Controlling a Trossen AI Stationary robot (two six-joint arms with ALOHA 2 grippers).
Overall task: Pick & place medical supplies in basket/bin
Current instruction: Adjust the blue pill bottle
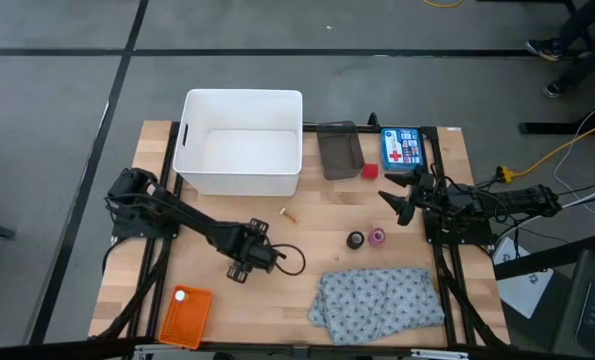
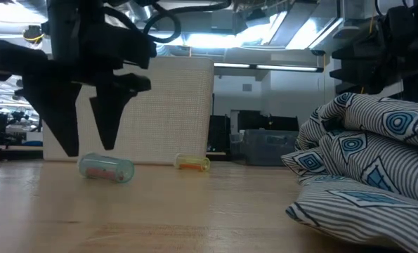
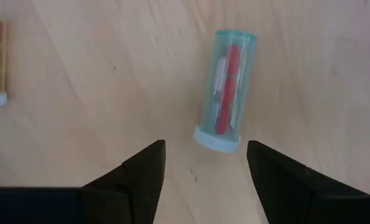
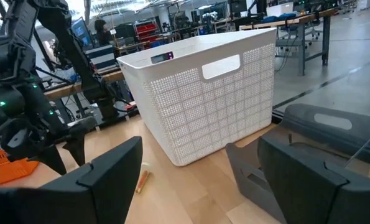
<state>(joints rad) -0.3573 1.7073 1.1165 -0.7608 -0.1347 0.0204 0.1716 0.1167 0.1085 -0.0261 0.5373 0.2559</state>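
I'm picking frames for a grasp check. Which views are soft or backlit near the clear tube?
Low view: the left pincer is a backlit silhouette against bright ceiling lights, and the clear tube looks soft. Left wrist view: the tube is evenly lit but slightly blurred, the fingers dark. High view: even light, and the tube cannot be made out.

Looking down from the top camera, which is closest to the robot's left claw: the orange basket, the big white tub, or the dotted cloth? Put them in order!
From the left gripper, whose jaws stand open:
1. The orange basket, at the table's front left corner.
2. The white tub, at the far edge; nearly as close as the basket, so that order is tight.
3. The grey dotted cloth, off toward the right arm's side, farthest.
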